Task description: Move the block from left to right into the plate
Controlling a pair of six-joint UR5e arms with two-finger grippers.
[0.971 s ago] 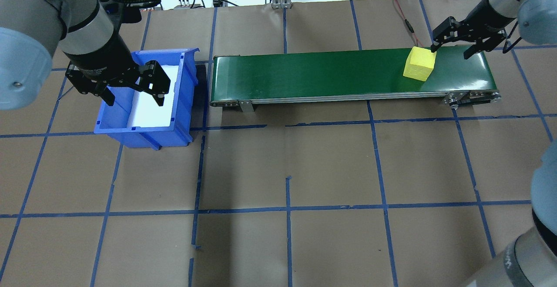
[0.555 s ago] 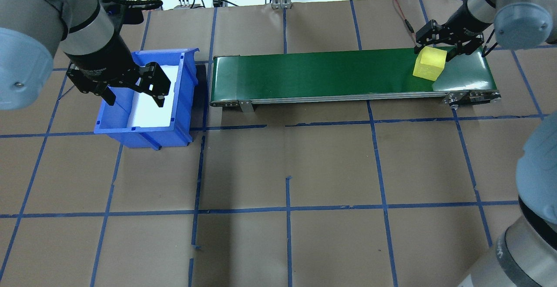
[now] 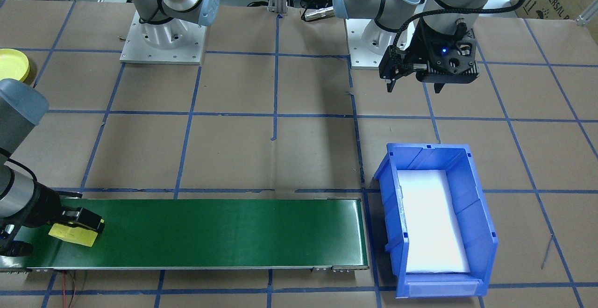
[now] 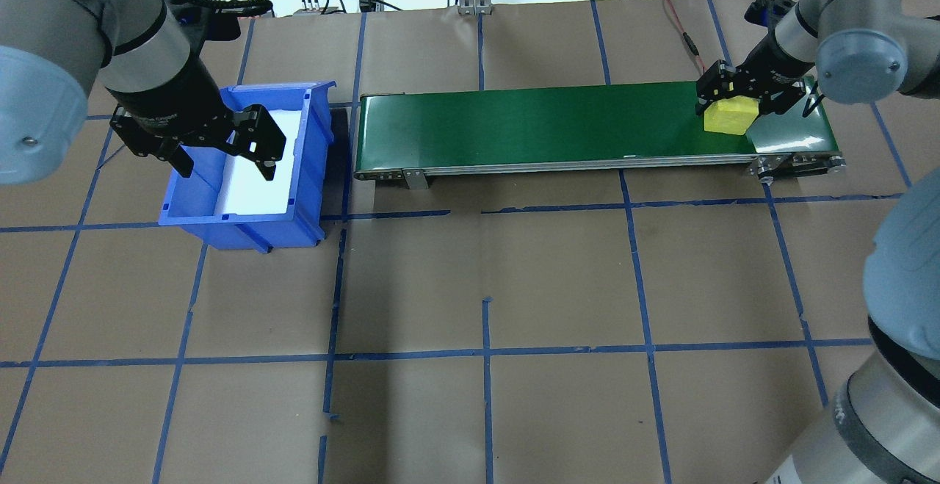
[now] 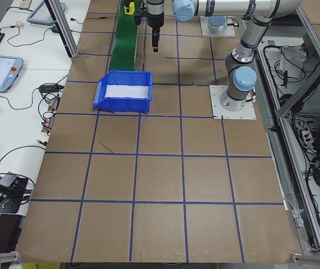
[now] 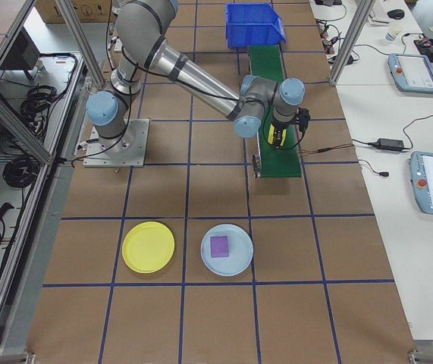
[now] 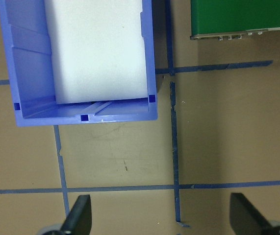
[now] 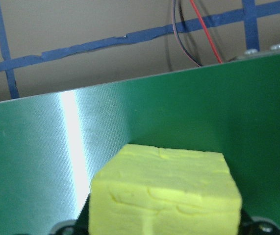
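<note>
In your overhead view, the left gripper (image 4: pixel 220 147) hangs spread apart over the worktop beside the blue bin (image 4: pixel 246 168) at 9 o'clock. At 2 o'clock, the right gripper (image 4: pixel 745 95) is clamped on the yellow block (image 4: pixel 728 115) on the green conveyor belt (image 4: pixel 558 120). The yellow plate (image 6: pixel 149 246) sits empty on the worktop (image 6: pixel 201 318).

Bright, even light | belt (image 8: pixel 71 142) glare streak — soft shadows | sharp

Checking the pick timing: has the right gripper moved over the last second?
Yes. The right gripper has come down from above the green belt onto the yellow block.
</note>
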